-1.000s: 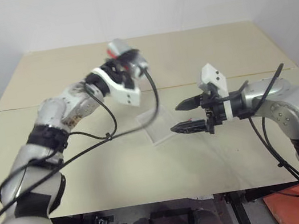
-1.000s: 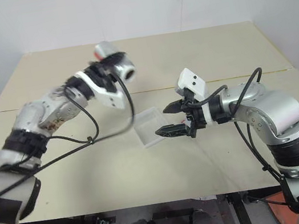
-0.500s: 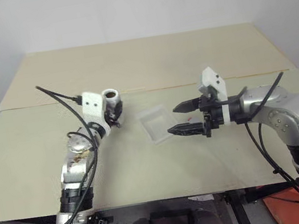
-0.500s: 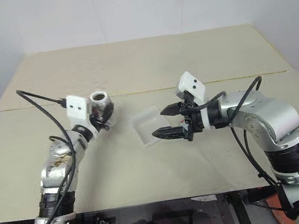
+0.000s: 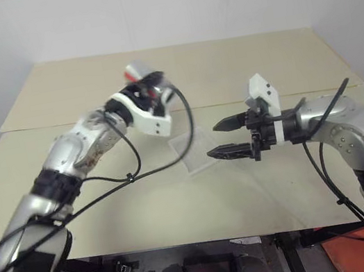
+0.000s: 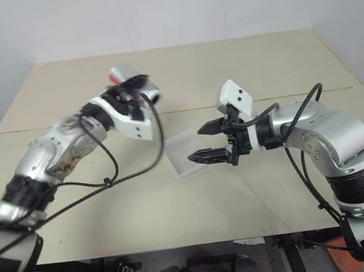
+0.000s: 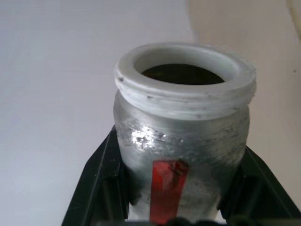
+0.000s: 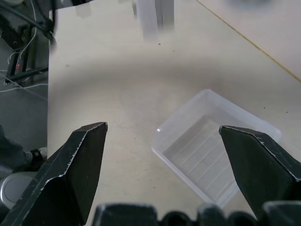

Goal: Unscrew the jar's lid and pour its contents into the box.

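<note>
While my left gripper (image 7: 176,214) clamps open lidless jar (image 7: 183,136) mid-body, smooth metal seems light, slippery; right gripper (image 5: 221,139) wide, empty.

The jar (image 7: 181,141) is cut off at the wrist picture's lower edge, its base lost between the left claw's fingers (image 7: 101,181). Its mouth looks dark; whether any contents lie inside cannot be told. The near edge of the box (image 5: 196,154) is in plain view.
</note>
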Robot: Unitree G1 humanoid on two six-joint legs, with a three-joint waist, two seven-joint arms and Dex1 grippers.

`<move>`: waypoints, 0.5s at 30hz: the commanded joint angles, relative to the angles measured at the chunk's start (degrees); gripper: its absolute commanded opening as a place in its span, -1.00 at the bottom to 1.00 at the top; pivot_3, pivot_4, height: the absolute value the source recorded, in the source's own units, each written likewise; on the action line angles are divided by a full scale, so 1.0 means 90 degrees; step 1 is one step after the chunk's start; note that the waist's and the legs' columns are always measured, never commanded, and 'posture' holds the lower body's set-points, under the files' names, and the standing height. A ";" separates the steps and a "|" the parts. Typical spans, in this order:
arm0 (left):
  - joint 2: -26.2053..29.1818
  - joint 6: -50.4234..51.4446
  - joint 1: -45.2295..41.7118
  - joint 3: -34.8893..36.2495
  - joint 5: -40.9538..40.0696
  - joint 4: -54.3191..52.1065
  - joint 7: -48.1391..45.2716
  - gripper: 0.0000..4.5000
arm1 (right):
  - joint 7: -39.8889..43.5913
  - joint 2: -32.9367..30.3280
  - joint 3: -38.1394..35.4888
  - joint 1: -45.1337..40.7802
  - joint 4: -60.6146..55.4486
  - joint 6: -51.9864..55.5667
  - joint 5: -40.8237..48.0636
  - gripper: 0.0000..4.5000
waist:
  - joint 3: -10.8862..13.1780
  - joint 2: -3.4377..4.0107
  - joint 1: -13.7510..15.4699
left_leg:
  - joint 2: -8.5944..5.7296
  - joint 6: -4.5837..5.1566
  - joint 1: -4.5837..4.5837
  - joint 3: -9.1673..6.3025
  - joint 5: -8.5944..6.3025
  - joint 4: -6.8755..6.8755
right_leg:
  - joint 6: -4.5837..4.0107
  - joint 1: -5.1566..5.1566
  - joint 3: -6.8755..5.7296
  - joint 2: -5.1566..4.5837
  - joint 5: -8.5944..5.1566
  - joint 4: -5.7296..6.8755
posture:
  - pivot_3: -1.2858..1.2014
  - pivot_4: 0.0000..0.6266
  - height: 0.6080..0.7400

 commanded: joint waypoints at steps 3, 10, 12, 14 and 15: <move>-0.0351 -0.0650 -0.0796 -0.1021 0.1860 0.0799 0.1386 -0.14 | -0.0168 -0.0007 -0.0210 -0.0110 -0.0120 -0.0163 -0.0062 0.97 | 0.0001 -0.0001 -0.0032 | 0.0005 0.0002 -0.0016 0.0016 -0.0001 -0.0001 | 0.0004 -0.0015 -0.0001 0.0000 -0.0002 -0.0001 | 0.03 -0.52 1.00; -0.1038 -0.0310 -0.0858 -0.1156 0.2292 0.1235 0.1604 -0.14 | -0.0583 0.0005 -0.0589 0.0214 -0.0513 0.0059 0.0199 0.97 | 0.0001 -0.0002 -0.0037 | 0.0007 0.0006 -0.0032 0.0019 -0.0002 0.0005 | 0.0009 -0.0025 -0.0009 -0.0005 -0.0005 0.0000 | 0.03 -0.52 1.00; -0.1059 -0.0299 -0.0849 -0.1129 0.2312 0.1216 0.1609 -0.14 | -0.0655 -0.0004 -0.0678 0.0332 -0.0653 0.0132 0.0284 0.97 | 0.0001 -0.0002 -0.0048 | 0.0007 0.0006 -0.0032 0.0014 -0.0003 0.0005 | 0.0010 -0.0025 -0.0008 -0.0005 -0.0005 0.0002 | 0.03 -0.52 1.00; -0.1017 -0.0315 -0.0845 -0.1149 0.2384 0.1200 0.1640 -0.14 | -0.0742 -0.0006 -0.0716 0.0415 -0.0716 0.0180 0.0351 0.97 | 0.0001 -0.0002 -0.0063 | 0.0007 0.0006 -0.0032 0.0006 -0.0003 0.0005 | 0.0010 -0.0025 -0.0007 -0.0005 -0.0005 0.0004 | 0.03 -0.52 1.00; -0.0992 -0.0321 -0.0841 -0.1159 0.2420 0.1198 0.1676 -0.14 | -0.0776 -0.0008 -0.0723 0.0442 -0.0733 0.0187 0.0379 0.97 | 0.0001 -0.0002 -0.0070 | 0.0008 0.0006 -0.0031 -0.0002 -0.0003 0.0005 | 0.0010 -0.0025 -0.0005 -0.0005 -0.0005 0.0005 | 0.03 -0.52 1.00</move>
